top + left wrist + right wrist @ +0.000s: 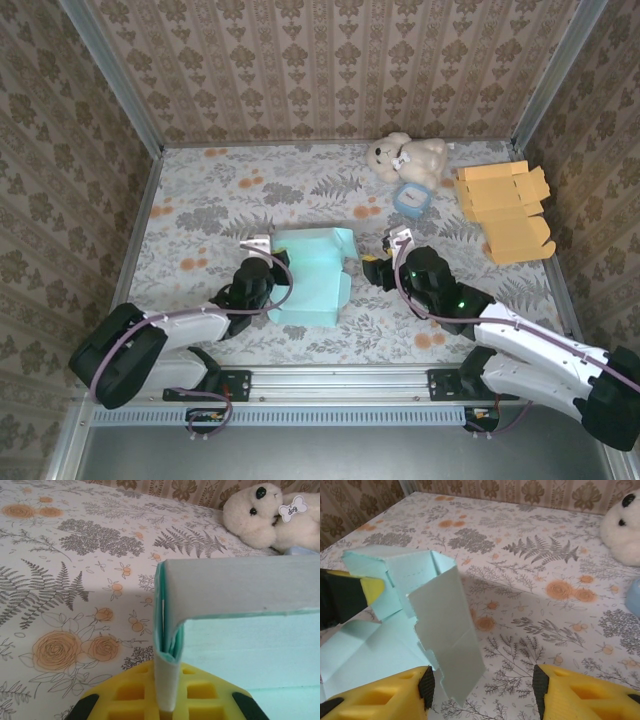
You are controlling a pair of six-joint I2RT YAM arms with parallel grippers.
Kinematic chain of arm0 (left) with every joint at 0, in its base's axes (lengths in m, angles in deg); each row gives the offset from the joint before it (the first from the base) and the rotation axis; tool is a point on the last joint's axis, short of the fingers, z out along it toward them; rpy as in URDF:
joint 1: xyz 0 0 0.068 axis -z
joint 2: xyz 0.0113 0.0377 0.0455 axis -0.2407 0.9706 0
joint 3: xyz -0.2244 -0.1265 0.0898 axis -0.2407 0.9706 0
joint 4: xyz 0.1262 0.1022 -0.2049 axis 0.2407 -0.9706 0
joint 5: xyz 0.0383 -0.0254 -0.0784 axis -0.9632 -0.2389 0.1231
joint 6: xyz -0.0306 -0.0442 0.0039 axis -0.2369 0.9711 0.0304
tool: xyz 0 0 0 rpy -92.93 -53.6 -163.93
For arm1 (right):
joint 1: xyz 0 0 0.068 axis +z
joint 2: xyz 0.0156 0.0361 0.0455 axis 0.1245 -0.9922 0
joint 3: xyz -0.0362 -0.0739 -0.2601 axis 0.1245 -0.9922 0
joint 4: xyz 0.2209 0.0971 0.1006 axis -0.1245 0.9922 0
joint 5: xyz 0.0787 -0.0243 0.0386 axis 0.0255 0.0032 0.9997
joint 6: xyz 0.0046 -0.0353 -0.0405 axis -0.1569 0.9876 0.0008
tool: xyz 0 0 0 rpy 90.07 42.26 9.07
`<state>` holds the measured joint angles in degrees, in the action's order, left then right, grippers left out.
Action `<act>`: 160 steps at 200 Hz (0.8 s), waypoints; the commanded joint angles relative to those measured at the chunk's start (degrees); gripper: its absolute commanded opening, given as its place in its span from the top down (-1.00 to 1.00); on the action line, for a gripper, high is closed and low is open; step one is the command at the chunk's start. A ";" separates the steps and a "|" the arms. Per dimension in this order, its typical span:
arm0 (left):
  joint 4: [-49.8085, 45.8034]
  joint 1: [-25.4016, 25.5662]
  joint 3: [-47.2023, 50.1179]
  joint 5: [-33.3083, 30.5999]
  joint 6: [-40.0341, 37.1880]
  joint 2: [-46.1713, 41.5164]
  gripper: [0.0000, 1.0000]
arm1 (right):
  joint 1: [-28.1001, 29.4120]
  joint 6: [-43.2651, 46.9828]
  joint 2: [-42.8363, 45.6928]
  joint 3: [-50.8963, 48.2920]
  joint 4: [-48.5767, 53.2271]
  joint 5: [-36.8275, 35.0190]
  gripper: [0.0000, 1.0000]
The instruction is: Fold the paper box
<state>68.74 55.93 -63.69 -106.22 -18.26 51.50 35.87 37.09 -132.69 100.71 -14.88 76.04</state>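
Two grippers are working at the teal paper box (312, 278), which you have lying near the middle of the table (200, 220), slightly left of centre. It is partly formed: the base is flat on the floral cloth, and its left and far walls are raised.

Your left gripper (262, 250) is clamped on the box's left wall. Its wrist view shows the folded, layered edge of that wall standing upright and pinched between the yellow pads, with the far wall bending off to the right above them.

Your right gripper (386, 258) sits at the right side of the box with its jaws standing well apart and gripping nothing. Its wrist view shows a loose flap of the box standing upright in the gap, close to the left finger. You cannot tell from these views whether the flap touches that finger. The right finger is well clear of the flap.

Other items on the table are as follows:
- A white plush dog (407, 158) lies at the far right.
- A small blue container (409, 199) sits just near of the plush dog.
- An unfolded orange cardboard box lies at the far right edge, well apart from the box.
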 commanded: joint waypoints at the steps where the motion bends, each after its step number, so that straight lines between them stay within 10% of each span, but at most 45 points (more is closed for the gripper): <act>1: -0.29 -0.51 0.77 0.09 -0.92 -1.50 1.00 | -0.68 0.13 -0.18 -1.04 -0.69 -2.30 -0.15; 160: 2.07 -0.46 2.23 3.82 -1.66 -3.26 1.00 | -0.88 -1.49 -9.97 0.89 -7.73 11.30 -0.13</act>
<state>68.85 55.77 -62.02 -103.47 -19.20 50.01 35.22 36.85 -141.15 100.52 -19.27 84.11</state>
